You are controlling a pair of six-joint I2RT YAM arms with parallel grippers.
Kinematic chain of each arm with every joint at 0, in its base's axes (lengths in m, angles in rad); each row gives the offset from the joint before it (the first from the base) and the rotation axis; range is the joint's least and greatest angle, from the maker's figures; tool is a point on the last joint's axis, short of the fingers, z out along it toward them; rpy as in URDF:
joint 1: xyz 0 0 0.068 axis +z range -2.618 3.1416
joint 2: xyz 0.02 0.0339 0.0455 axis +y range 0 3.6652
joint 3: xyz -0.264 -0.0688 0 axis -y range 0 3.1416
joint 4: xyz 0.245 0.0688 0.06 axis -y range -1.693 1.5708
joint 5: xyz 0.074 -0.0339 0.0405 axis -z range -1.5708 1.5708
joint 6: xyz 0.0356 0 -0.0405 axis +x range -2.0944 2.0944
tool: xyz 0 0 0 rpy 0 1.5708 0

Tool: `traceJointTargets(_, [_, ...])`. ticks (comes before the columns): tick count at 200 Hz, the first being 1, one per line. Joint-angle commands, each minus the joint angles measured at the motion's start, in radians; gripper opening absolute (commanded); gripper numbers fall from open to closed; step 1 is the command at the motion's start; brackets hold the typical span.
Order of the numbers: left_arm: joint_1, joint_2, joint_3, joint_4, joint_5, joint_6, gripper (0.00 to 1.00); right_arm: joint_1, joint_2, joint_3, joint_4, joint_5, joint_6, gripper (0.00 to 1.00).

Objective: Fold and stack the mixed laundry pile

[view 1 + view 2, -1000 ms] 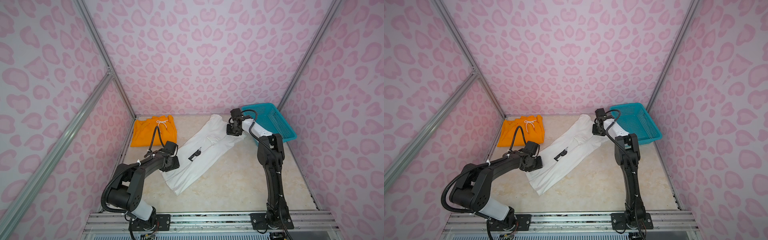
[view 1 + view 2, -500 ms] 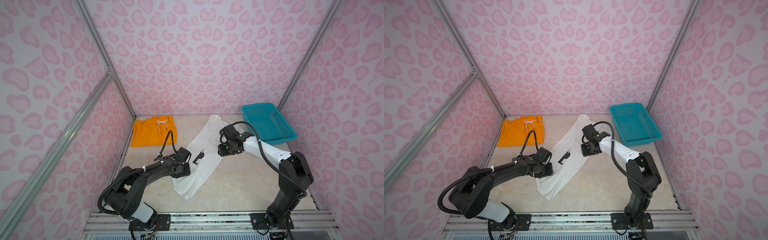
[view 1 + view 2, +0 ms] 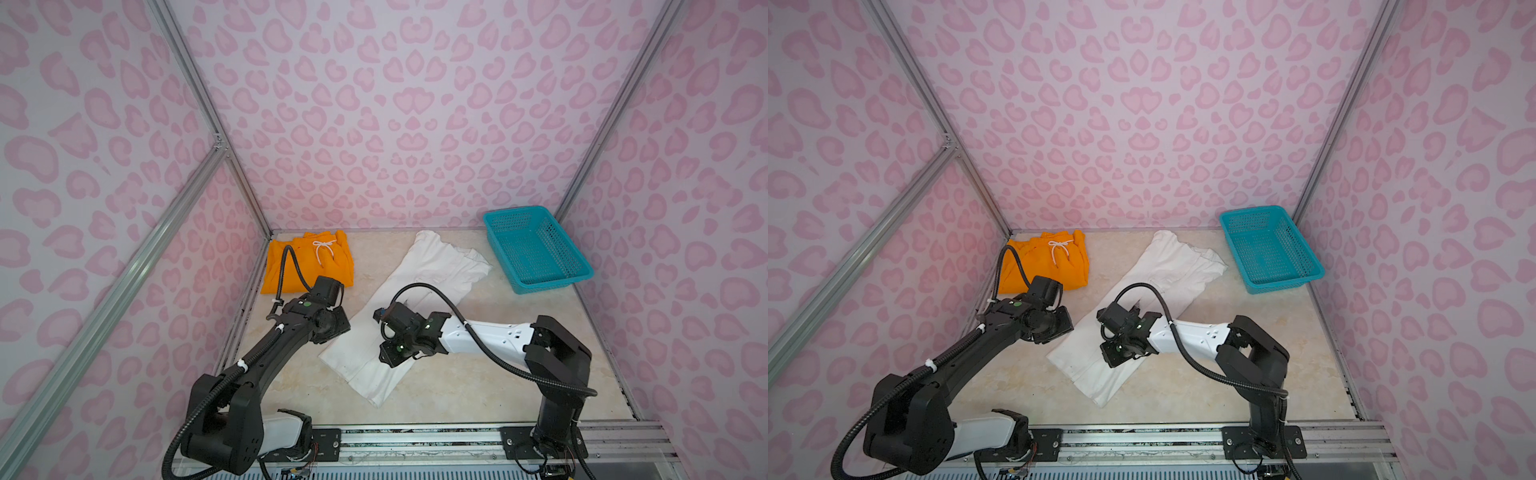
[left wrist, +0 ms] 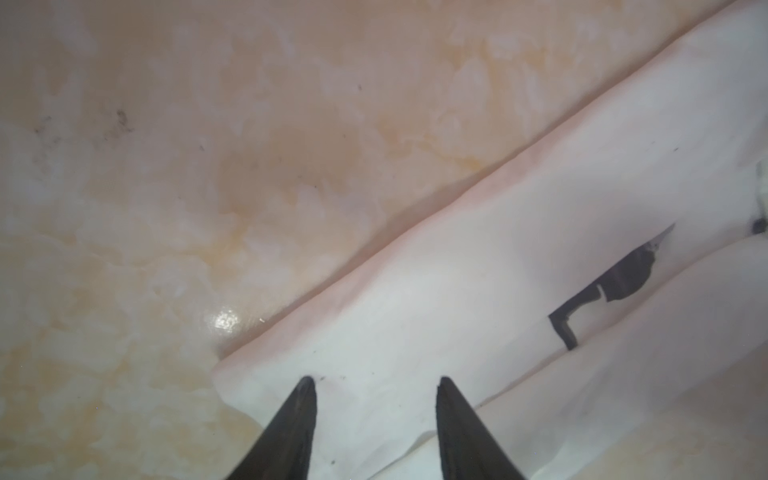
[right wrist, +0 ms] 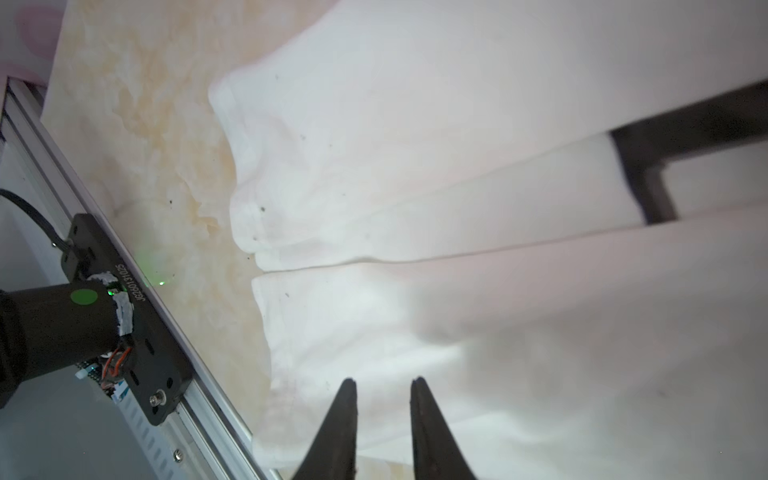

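The white T-shirt, folded into a long strip, is stretched away from both grippers with its near end directly beneath them, the left gripper being held apart and the right gripper narrowed, though whether cloth is pinched there cannot be told.

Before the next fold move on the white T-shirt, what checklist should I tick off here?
1. Left claw open, tips over the T-shirt edge: ok.
2. Right claw holding cloth: cannot tell; its jaws stand narrow over the T-shirt.
3. T-shirt lies flat as a long folded strip: ok.
4. Orange shorts lie apart from the T-shirt: ok.
5. Teal basket not lying on the T-shirt: ok.
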Motion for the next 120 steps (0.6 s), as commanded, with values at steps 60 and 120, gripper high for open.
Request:
traceJointTargets(60, [0.152,-0.070,0.073,-0.124,0.033,0.157,0.50,0.029,0.048,-0.139,-0.113,0.050,0.038,0.20])
traceJointTargets(120, [0.096,-0.106,0.035,-0.140,0.142,0.265,0.59,-0.081,-0.258,-0.535,-0.108,0.072,0.177,0.20])
